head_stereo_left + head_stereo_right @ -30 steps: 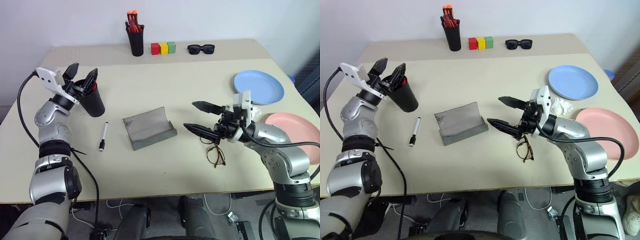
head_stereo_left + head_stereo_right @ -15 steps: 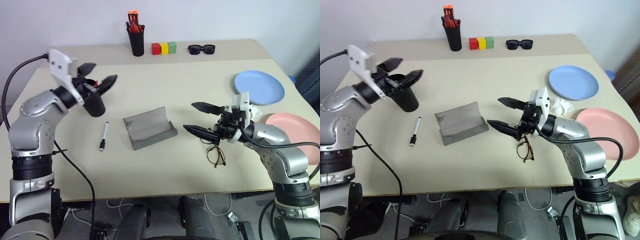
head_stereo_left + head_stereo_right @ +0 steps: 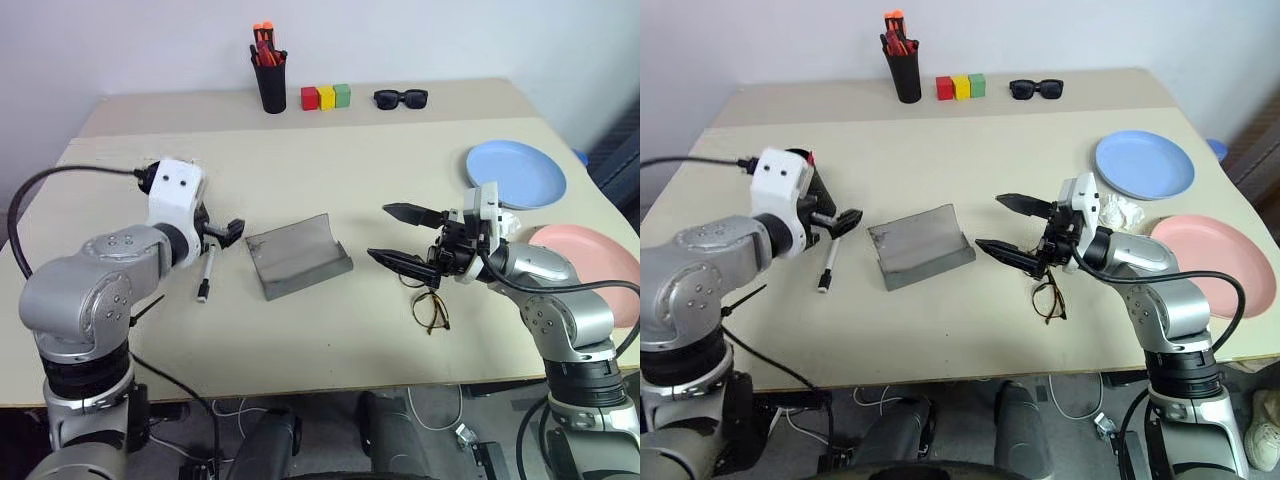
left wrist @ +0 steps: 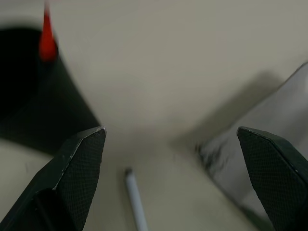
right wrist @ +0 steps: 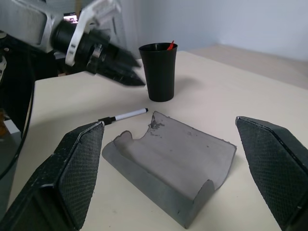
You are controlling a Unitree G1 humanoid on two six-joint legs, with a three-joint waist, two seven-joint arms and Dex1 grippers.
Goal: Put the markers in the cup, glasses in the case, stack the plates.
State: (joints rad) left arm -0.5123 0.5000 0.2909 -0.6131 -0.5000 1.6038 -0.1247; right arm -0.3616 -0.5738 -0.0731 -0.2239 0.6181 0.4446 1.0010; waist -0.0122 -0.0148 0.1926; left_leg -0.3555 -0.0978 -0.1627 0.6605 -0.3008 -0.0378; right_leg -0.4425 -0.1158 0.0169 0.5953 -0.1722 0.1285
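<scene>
My left gripper [image 4: 171,139], jaws spread wide and empty, angles down toward the table [image 3: 400,340] above the black-capped marker [image 3: 206,272], a stance that in my judgement prepares a pick of this 1 loose pen. The cup [image 5: 158,71] stands upright just beyond it, with a red-capped marker [image 5: 170,45] leaning inside, so I judge 1 of 2 markers is already stowed. The case [image 3: 297,255] lies open near the table's middle, hollow side up, ready to receive. My right gripper [image 3: 405,236], also wide and holding nothing, hovers level beside the case, pointing toward it, with the glasses [image 3: 431,310] on the table just below and nearer me. The blue plate [image 3: 516,174] and pink plate [image 3: 590,262] lie apart at the right edge, not yet stacked. Along the far edge stand a pen holder [image 3: 270,78], 3 coloured blocks [image 3: 326,96] and sunglasses [image 3: 401,98], none of them part of the job
</scene>
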